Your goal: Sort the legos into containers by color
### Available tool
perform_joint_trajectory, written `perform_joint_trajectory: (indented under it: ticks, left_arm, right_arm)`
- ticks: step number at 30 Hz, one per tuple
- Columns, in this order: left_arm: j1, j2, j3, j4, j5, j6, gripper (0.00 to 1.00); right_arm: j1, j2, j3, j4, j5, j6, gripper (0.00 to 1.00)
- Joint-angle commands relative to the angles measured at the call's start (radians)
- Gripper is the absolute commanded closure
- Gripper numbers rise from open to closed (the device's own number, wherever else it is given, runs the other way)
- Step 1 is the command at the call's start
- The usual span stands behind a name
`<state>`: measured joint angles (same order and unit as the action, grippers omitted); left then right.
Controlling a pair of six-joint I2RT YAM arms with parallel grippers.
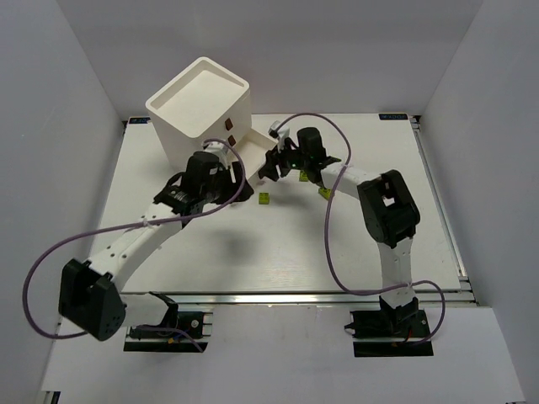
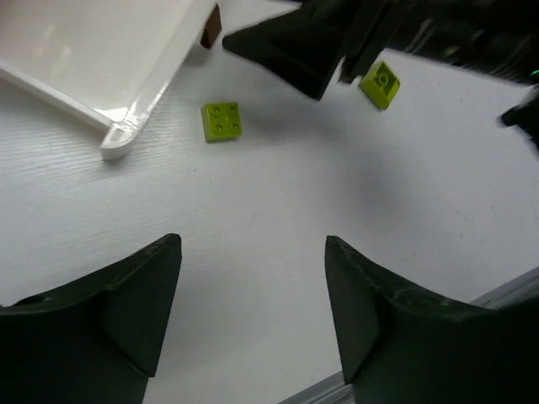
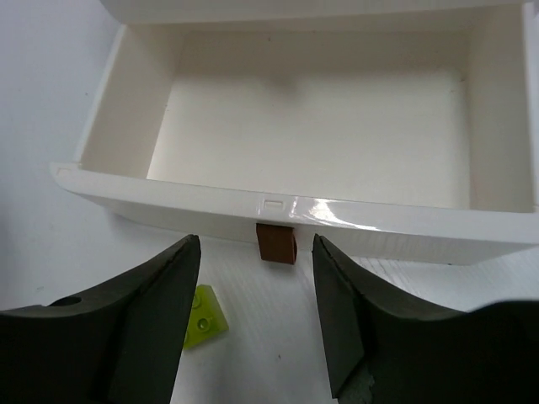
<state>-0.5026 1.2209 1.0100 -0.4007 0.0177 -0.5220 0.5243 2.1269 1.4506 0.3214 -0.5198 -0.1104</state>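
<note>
One white box [image 1: 200,105] sits at 11 o'clock on the surface [image 1: 253,252], with one drawer [image 3: 312,126] pulled out. Two yellow-green legos [image 2: 221,120] lie near the drawer's 5 o'clock. The left fingers [image 2: 126,311] and right fingers [image 3: 143,320] are spread apart, holding nothing.

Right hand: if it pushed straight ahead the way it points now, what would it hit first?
Most likely the brown pull tab, almost centred ahead of the right hand, on the front of the open drawer; depth is unclear.

table [image 1: 354,252]: white | on it: drawer unit [image 1: 202,105]; yellow-green lego [image 1: 264,199]; second lego [image 2: 380,84] nearby
</note>
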Motion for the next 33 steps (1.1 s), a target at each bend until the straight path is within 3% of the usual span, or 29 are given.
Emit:
perform_joint_trajectory:
  ticks: [1,4,7,8,10,12,13,16,24,33]
  left_arm:
    - [-0.005,0.089,0.065,0.028,0.154,0.077,0.25]
    - [-0.014,0.15,0.075,0.062,0.183,0.088,0.32]
    - [-0.027,0.21,0.098,0.062,0.197,0.1,0.32]
    - [-0.039,0.265,0.126,0.053,0.191,0.106,0.32]
    - [-0.065,0.322,0.162,0.019,0.185,0.119,0.23]
    - [-0.086,0.411,0.223,-0.036,0.128,0.123,0.16]
    - [-0.106,0.44,0.245,-0.052,0.101,0.125,0.11]
    - [-0.122,0.54,0.326,-0.107,0.001,0.116,0.1]
    - [-0.169,0.751,0.447,-0.162,-0.292,0.079,0.12]
    - [-0.178,0.858,0.532,-0.135,-0.341,0.093,0.2]
  right_arm:
    - [-0.041,-0.122,0.031,-0.042,-0.051,0.025,0.39]
    - [-0.079,-0.171,0.028,-0.134,-0.042,0.026,0.44]
    - [-0.147,-0.22,0.025,-0.226,0.009,0.057,0.64]
    - [-0.155,-0.24,0.03,-0.254,0.029,0.063,0.77]
    - [-0.2,-0.277,0.018,-0.295,0.035,0.072,0.85]
    - [-0.225,-0.303,-0.01,-0.318,0.034,0.06,0.78]
    - [-0.248,-0.326,-0.018,-0.32,0.032,0.058,0.58]
    - [-0.277,-0.363,-0.058,-0.351,0.024,0.058,0.33]
    - [-0.333,-0.415,-0.134,-0.334,0.007,0.101,0.32]
    - [-0.363,-0.438,-0.156,-0.3,0.003,0.095,0.32]
